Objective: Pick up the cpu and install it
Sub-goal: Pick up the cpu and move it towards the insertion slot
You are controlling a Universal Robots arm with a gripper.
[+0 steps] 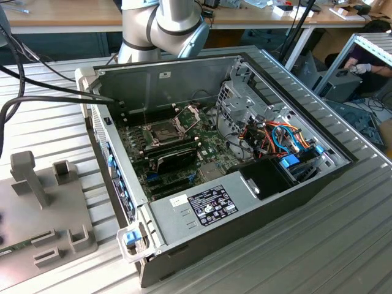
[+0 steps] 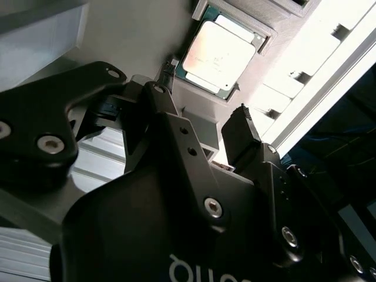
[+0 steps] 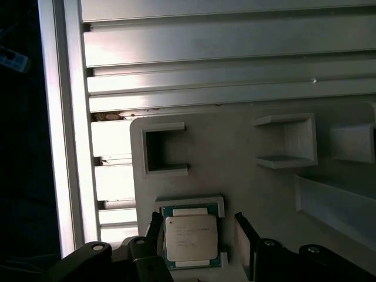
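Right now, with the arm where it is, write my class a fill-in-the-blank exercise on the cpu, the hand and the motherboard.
1. The hand has its fingers ____, gripping nothing.
2. In the first wrist view, the cpu shows ____ the two fingers.
3. The cpu rests in a recess of the ____ holder.
4. The cpu is not yet in the ____ on the motherboard.

Missing words: open; between; grey; socket.

Lighting: even exterior view, hard-contrast wrist views.
Glare bleaches the tabletop slats; the tool lies in shadow.
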